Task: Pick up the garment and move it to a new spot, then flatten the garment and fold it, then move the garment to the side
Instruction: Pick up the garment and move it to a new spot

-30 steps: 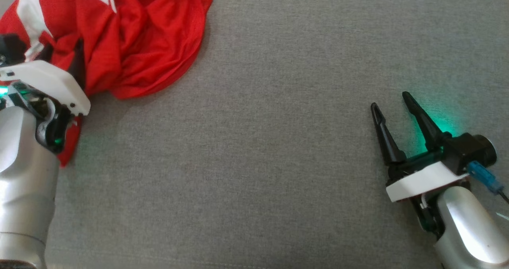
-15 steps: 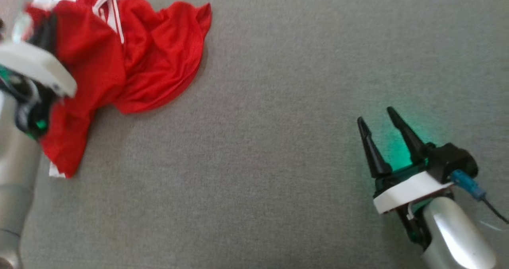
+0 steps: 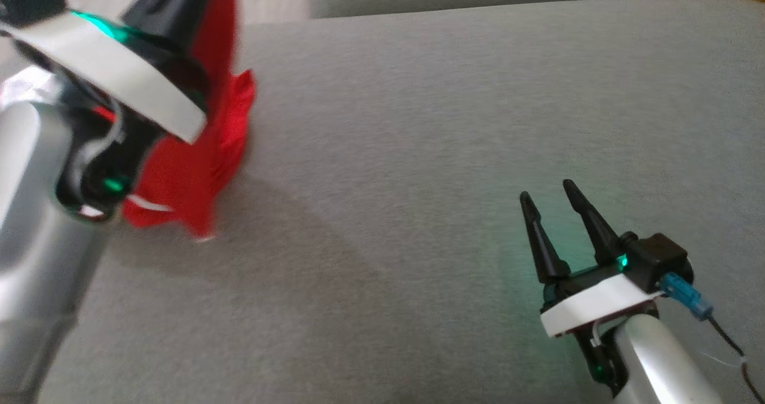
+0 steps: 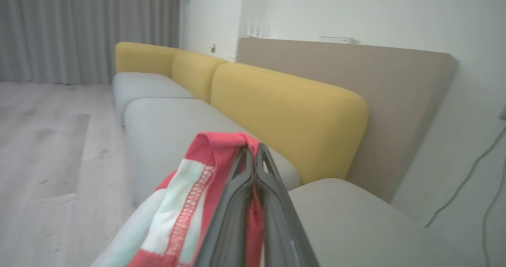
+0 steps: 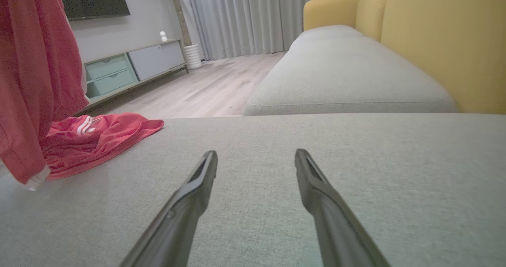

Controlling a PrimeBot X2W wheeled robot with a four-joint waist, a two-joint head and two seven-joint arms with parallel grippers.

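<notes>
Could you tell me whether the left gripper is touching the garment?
Touching. The left wrist view shows the left gripper shut on a fold of the garment.

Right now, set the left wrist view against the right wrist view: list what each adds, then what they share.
Left wrist view: the left gripper shut on a fold of the red garment, a brown panel behind the yellow backrests. Right wrist view: the right gripper open over the grey cushion, a TV cabinet, the garment's lower part lying on that cushion. Shared: garment, backrests, grey curtains, wood floor.
</notes>
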